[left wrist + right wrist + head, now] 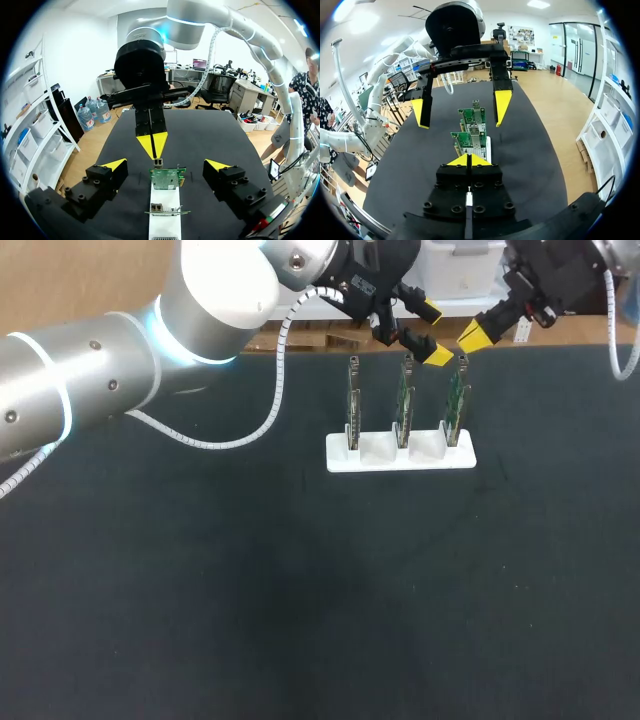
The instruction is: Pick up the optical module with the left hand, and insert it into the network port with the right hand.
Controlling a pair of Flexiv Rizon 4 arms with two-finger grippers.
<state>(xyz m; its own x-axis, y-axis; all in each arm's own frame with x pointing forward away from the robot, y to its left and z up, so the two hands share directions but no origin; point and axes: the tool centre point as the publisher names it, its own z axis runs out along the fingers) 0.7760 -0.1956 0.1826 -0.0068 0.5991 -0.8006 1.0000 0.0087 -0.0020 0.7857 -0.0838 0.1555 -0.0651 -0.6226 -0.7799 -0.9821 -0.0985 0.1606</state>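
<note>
My left tool [433,332] hangs wide open, its fingers either side of the end network card [167,178] in the white holder [400,456]. Facing it, my right tool [468,160], tips pinched together, sits right at that card's network port [158,162]; I cannot make out the optical module.

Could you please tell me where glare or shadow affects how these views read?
Head view: glare whitens the left arm, and the black table shows almost no shadows, while the white holder reads brightly. Left wrist view: the green cards are evenly lit, without glare. Right wrist view: the right gripper has a dark body, only its yellow tips bright.
</note>
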